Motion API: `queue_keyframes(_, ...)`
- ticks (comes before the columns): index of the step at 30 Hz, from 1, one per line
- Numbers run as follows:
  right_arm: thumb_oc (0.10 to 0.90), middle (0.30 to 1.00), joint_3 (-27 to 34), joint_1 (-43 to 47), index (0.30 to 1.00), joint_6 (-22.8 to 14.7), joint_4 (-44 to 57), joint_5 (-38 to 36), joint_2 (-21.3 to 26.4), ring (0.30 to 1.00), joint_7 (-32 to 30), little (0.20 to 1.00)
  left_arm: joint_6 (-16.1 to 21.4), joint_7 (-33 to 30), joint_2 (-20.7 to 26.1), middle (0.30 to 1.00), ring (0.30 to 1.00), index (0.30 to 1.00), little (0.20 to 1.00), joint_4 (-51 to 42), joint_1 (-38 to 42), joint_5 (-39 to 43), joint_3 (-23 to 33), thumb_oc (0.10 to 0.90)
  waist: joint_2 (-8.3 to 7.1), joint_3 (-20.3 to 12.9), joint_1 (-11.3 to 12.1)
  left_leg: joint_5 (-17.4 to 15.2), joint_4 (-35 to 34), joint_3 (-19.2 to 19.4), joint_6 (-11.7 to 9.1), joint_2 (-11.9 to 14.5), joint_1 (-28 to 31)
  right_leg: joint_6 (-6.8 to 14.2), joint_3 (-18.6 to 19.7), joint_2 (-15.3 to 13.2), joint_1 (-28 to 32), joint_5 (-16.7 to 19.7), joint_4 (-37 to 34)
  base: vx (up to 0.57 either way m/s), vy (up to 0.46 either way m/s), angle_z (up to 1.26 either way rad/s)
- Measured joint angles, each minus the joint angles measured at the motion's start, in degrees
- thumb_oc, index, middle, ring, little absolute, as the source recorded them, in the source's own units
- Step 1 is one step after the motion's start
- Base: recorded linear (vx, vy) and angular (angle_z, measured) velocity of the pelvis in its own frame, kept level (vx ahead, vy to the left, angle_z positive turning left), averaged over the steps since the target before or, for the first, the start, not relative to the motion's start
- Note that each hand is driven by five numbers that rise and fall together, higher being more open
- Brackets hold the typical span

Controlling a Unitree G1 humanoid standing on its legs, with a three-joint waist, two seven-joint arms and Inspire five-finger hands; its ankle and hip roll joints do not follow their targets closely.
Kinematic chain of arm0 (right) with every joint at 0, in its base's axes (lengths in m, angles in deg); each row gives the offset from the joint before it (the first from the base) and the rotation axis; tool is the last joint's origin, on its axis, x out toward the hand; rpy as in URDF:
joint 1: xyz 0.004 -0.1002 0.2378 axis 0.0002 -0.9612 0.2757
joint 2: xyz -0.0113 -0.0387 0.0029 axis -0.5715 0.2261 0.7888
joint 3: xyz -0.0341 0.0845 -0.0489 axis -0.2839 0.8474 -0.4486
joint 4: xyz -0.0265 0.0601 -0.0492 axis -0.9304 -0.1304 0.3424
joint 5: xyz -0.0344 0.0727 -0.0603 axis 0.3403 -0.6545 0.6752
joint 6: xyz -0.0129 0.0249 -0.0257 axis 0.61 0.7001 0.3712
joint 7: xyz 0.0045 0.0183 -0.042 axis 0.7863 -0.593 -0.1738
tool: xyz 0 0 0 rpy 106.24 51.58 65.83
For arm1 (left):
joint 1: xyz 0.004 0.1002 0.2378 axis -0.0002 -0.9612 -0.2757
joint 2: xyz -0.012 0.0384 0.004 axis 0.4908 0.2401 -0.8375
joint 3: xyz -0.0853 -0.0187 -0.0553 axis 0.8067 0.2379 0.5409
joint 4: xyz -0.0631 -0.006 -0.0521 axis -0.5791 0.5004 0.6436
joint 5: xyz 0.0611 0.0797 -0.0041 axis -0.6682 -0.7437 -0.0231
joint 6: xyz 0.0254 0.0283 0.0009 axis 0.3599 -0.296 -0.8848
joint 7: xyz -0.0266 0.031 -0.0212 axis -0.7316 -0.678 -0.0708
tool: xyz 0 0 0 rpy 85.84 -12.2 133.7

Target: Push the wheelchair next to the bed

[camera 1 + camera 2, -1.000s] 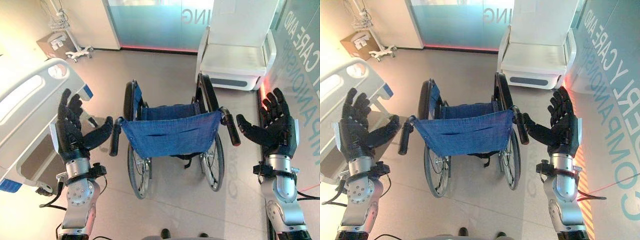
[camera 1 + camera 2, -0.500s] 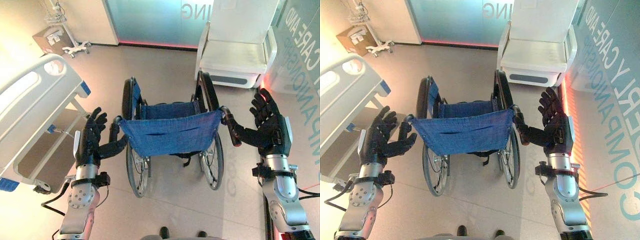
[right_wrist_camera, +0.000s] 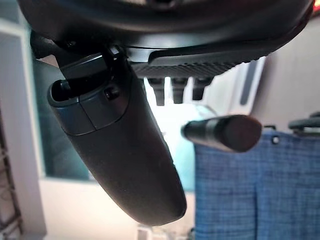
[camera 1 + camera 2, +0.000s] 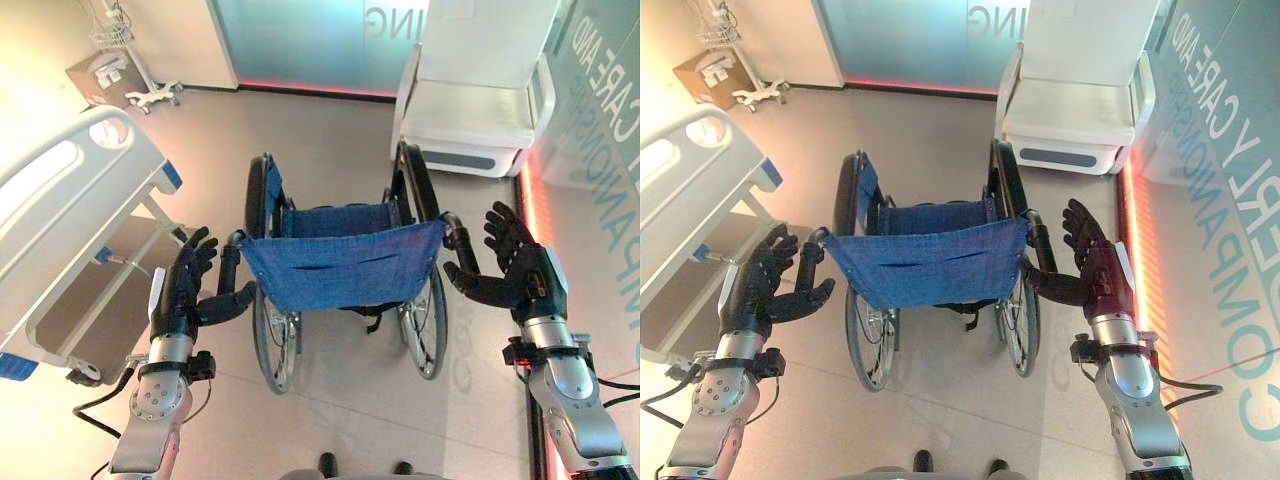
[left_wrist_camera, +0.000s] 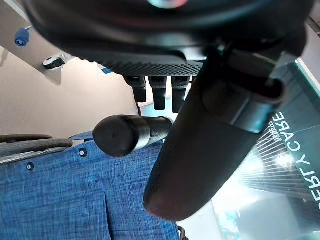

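The left hand [image 4: 183,290] is up at the wheelchair's left push handle [image 4: 229,272], fingers spread and straight, thumb stretched out underneath toward the chair; from the wrist view the handle's [image 5: 131,134] rounded black end sits in the gap between the thumb and the row of fingers, nothing curled round it. The right hand [image 4: 520,280] mirrors it on the other side, also open, fingers fanned upward and thumb reaching in below the right push handle [image 4: 458,245]; its wrist view shows that handle [image 3: 225,132] just past the fingers, again ungripped. Whether either palm actually touches its grip I can't tell from here. The wheelchair [image 4: 343,270] stands in the middle of the floor [image 4: 330,420] with its back to the robot, the blue fabric backrest [image 4: 345,265] stretched between the two handles, blue seat beyond it and the big wheels [image 4: 272,335] on either side. The bed [image 4: 70,215], white with a blue corner bumper, lies off to the robot's left, its foot end near the left hand and apart from the chair. Ahead and to the right stands a white recliner chair [image 4: 475,105] against a frosted glass wall [image 4: 300,45], and in the far left corner there is a cardboard box [image 4: 100,78] by a wheeled stand [image 4: 135,60].
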Motion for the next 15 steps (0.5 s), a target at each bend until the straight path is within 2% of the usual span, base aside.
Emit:
queue_keyframes(9, 0.800, 0.900, -3.7, 5.3, 0.900, 3.3, -2.3, 1.9, 2.4, 0.900, -0.5, 0.900, -2.0, -1.8, 2.0, 0.900, 0.900, 0.900, 0.900, 4.5, 5.2, 0.4, -4.3, 0.800, -0.23, 0.1, 0.1, 0.0, 0.0, -0.4, 0.0, 0.0, 0.6, 0.0, -0.2, 0.0, 0.9, 0.0, -0.1, 0.00, -0.003, 0.01)
queue_keyframes(12, 0.800, 0.900, -4.6, 7.2, 0.900, 5.7, -3.6, 2.0, 3.5, 0.900, -0.8, 0.900, -3.3, -2.1, 2.5, 0.900, 0.900, 0.900, 0.900, 4.6, 7.1, 0.7, -4.7, 0.800, -0.37, 0.2, 0.2, 0.0, 0.0, -0.4, 0.0, 0.0, 0.7, 0.0, -0.2, 0.0, 0.9, 0.0, -0.1, 0.00, 0.000, 0.00)
queue_keyframes(15, 0.800, 0.900, -5.8, 10.4, 0.900, 9.0, -5.3, 2.0, 3.9, 0.900, -1.4, 0.900, -5.0, -2.2, 5.0, 0.900, 0.900, 0.900, 0.900, 5.4, 9.9, 0.7, -6.7, 0.800, -0.38, 0.2, 0.2, 0.0, 0.0, -0.6, 0.0, 0.0, 0.9, 0.0, -0.2, 0.0, 1.1, 0.0, -0.1, 0.00, 0.000, 0.00)
